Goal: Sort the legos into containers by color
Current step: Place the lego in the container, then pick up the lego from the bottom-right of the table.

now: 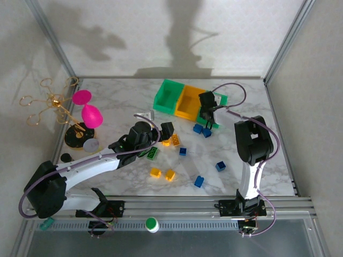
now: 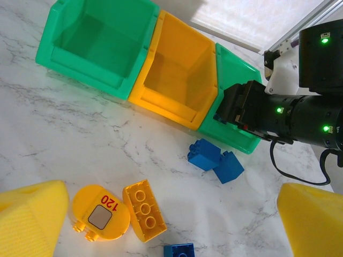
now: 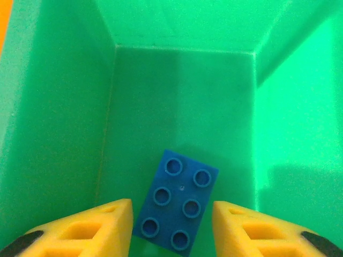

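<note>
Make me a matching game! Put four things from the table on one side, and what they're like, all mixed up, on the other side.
Things:
1. left tool
2. brick under right tool
3. middle bin
4. goblets

What they're like:
A. pink
B. inside a green bin
C. wide open
D. yellow-orange, empty

Pairs: 1-C, 2-B, 3-D, 4-A
</note>
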